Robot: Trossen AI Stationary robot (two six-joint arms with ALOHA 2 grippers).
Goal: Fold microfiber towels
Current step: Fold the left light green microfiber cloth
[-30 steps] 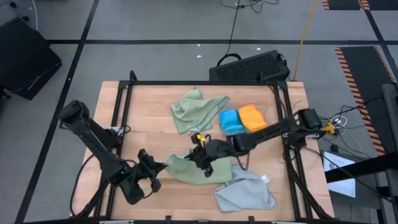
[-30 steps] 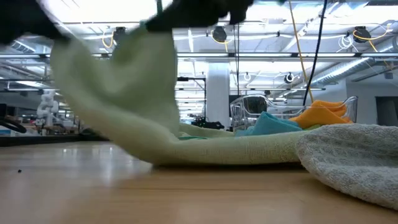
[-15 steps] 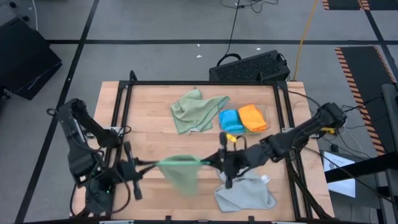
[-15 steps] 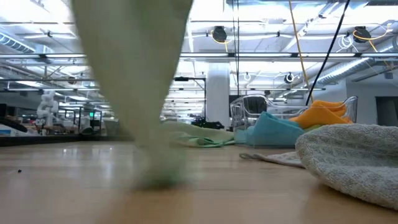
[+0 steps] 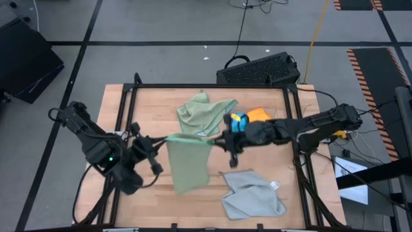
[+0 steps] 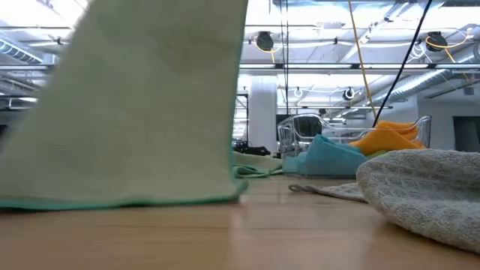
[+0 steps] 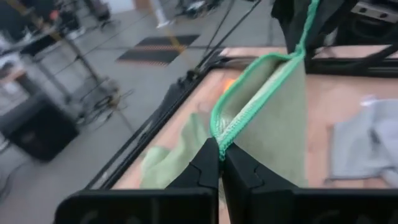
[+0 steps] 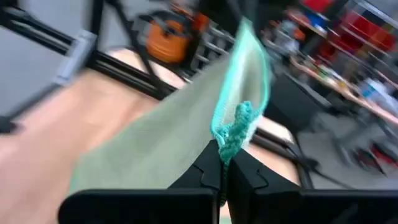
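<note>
We judge the folding to be barely begun. One pale sage towel (image 5: 188, 164) hangs stretched between both arms over the middle of the table (image 5: 148, 103), its top edge taut and its lower edge just brushing the wood in the low view, so it is spread out but not yet creased. A second sage towel (image 5: 203, 114) lies crumpled toward the far side, and the grey towel (image 5: 253, 195) sits rumpled near the front right. The blue towel (image 5: 237, 122) and the orange towel (image 5: 259, 115) rest side by side at the far right, partly hidden by the right arm; whether they are properly folded we cannot tell. No bright green cloth shows up for us.

The left end effector (image 5: 156, 142) is clenched on the hanging towel's left top corner, its arm reaching in from the left side of the table. The right end effector (image 5: 219, 139) is clenched on the opposite top corner, with its arm stretched in level from the right. Each wrist view shows the green hem pinched between shut fingers
</note>
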